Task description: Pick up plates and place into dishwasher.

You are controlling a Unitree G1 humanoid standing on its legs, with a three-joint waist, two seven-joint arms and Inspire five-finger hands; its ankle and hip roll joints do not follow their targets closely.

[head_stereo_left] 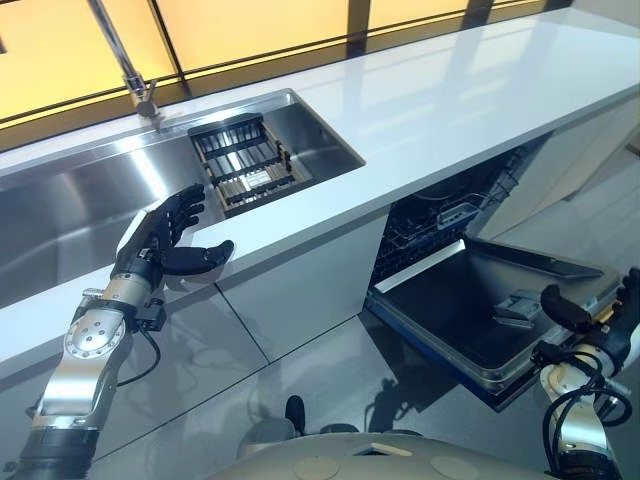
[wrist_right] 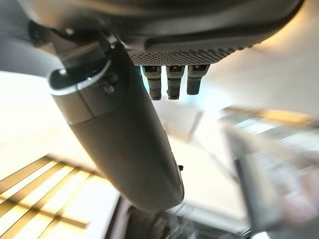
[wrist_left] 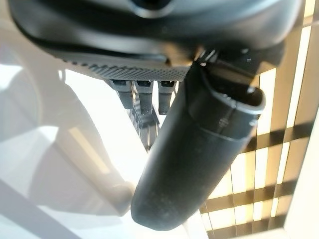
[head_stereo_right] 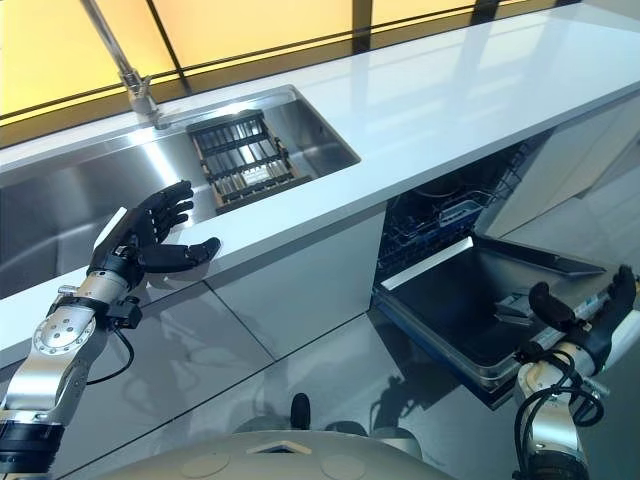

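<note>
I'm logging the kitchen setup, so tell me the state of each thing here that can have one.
dishwasher door: open, folded down.
dish rack: standing in the sink, no plates in it.
sink: no water visible.
faucet: not running.
left hand: open, empty, over the counter edge.
right hand: open, empty, by the door.

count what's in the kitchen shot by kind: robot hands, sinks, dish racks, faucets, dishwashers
robot hands: 2, left hand and right hand
sink: 1
dish rack: 1
faucet: 1
dishwasher: 1
total: 6

Steel sink (head_stereo_left: 60, 215) with faucet (head_stereo_left: 130, 70), white countertop (head_stereo_left: 450, 100), yellow-lit windows (head_stereo_left: 250, 25).
</note>
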